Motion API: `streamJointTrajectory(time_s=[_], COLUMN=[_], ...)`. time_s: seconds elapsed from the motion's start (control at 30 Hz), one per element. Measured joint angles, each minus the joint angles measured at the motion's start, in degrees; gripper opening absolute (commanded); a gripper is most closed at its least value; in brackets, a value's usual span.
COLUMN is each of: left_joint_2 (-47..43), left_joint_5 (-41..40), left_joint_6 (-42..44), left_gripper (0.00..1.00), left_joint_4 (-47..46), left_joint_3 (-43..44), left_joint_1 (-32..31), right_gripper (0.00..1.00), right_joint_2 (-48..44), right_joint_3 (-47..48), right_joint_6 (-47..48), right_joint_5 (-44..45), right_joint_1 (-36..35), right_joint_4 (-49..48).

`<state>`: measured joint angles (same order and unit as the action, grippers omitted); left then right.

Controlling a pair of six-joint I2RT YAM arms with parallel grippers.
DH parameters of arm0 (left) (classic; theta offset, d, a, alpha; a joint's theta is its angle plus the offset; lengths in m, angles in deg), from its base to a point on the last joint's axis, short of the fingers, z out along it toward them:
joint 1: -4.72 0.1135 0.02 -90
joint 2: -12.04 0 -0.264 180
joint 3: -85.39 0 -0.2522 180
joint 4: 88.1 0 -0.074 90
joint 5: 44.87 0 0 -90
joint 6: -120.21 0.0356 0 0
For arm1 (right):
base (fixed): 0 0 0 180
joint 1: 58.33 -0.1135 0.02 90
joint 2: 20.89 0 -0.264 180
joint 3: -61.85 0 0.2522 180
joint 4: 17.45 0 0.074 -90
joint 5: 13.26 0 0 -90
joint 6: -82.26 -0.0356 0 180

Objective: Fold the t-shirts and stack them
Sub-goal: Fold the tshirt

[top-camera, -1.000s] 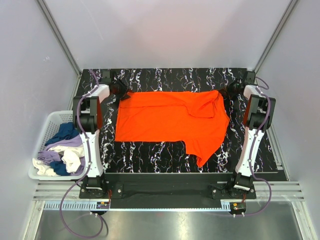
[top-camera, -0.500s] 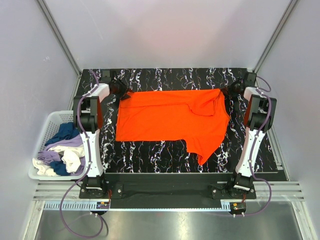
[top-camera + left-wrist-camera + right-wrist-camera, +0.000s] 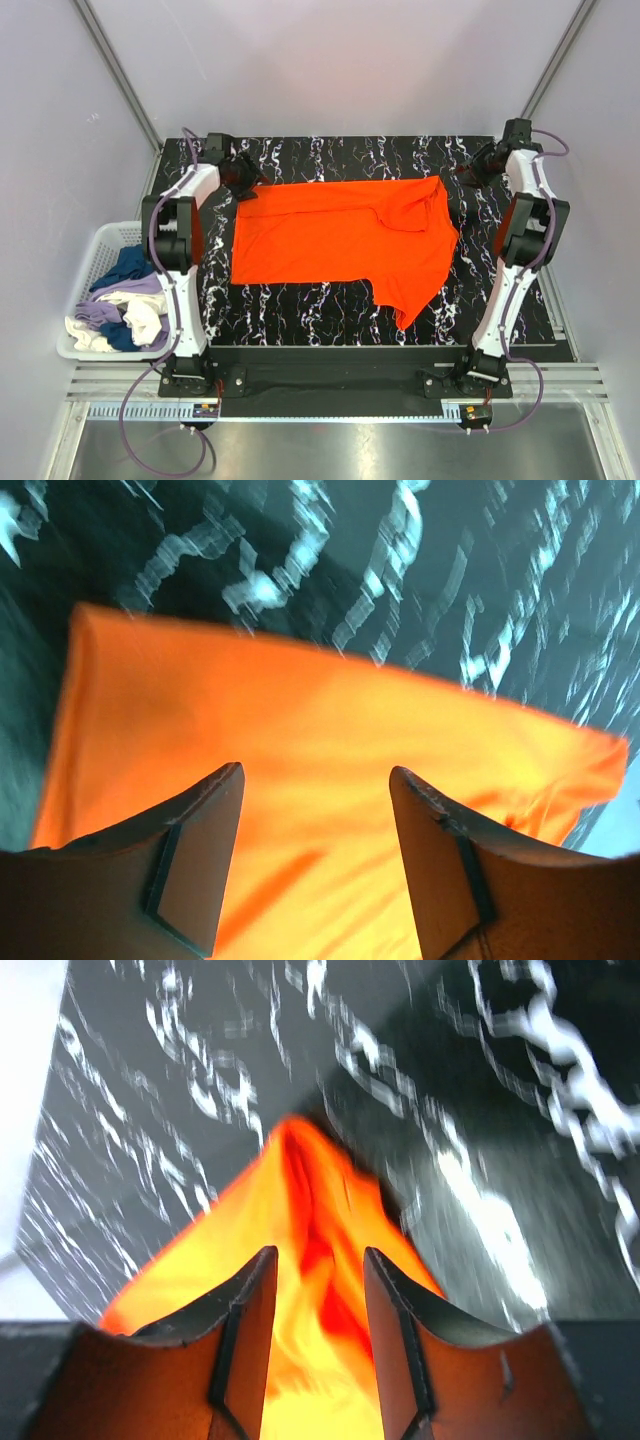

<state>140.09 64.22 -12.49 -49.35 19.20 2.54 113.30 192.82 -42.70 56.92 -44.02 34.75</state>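
A bright orange t-shirt (image 3: 330, 235) lies spread flat on the black marbled table (image 3: 330, 155), one sleeve folded over near its far right corner. My left gripper (image 3: 243, 180) hovers over the shirt's far left corner, jaws open, with orange cloth (image 3: 300, 730) lying below the gap and nothing pinched (image 3: 315, 770). My right gripper (image 3: 470, 172) sits just beyond the far right corner, also open (image 3: 319, 1252), above a bunched orange peak (image 3: 300, 1190). Navy (image 3: 125, 268), lavender (image 3: 140, 290) and cream (image 3: 145, 315) t-shirts lie heaped in a basket.
The white slatted basket (image 3: 100, 235) stands off the table's left edge beside the left arm. Grey walls with metal posts close in the back and sides. A metal rail runs along the near edge behind the arm bases.
The right gripper has opened, let go of the shirt's far right corner and moved up and to the right. The left gripper has opened wider. The shirt lies as before.
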Motion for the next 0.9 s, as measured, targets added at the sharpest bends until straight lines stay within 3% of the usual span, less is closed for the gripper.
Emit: streamJointTrajectory(time_s=[0.17, 0.23, 0.33, 0.43, 0.5, 0.53, 0.6, 0.9], left_joint_2=[-8.70, -11.82, -12.35, -9.75, -6.62, -4.52, -0.35, 4.48], left_joint_5=[-0.68, 0.50, 4.35, 8.09, 9.97, 10.73, 11.52, 11.76], left_joint_6=[3.28, 3.32, 1.27, -1.66, -3.48, -4.20, -5.25, -7.34], left_gripper=[0.54, 0.45, 0.40, 0.40, 0.40, 0.40, 0.41, 0.40], left_joint_4=[0.09, -1.92, -8.09, -14.58, -17.55, -18.43, -19.69, -20.37], left_joint_3=[-5.62, -8.33, -10.01, -10.12, -8.61, -6.93, -3.02, 1.90], left_joint_1=[-4.76, -8.20, -14.03, -18.93, -21.86, -23.10, -25.00, -27.71], right_gripper=[0.45, 0.34, 0.11, 0.07, 0.12, 0.28, 0.38, 0.42], right_joint_2=[-10.78, -13.66, -15.19, -14.19, -12.55, -11.76, -11.06, -12.70], right_joint_3=[-10.10, -13.79, -18.40, -21.40, -21.99, -21.99, -22.56, -25.44], right_joint_6=[4.00, 5.25, 6.29, 6.12, 6.21, 6.36, 7.10, 12.79], right_joint_5=[-0.22, -1.92, -6.58, -11.58, -14.08, -14.32, -14.16, -6.62], right_joint_1=[-1.38, -3.32, -7.41, -10.43, -10.95, -10.88, -10.51, -10.19], right_joint_4=[4.55, 4.68, 3.08, 1.62, 1.14, 1.25, 1.27, 5.44])
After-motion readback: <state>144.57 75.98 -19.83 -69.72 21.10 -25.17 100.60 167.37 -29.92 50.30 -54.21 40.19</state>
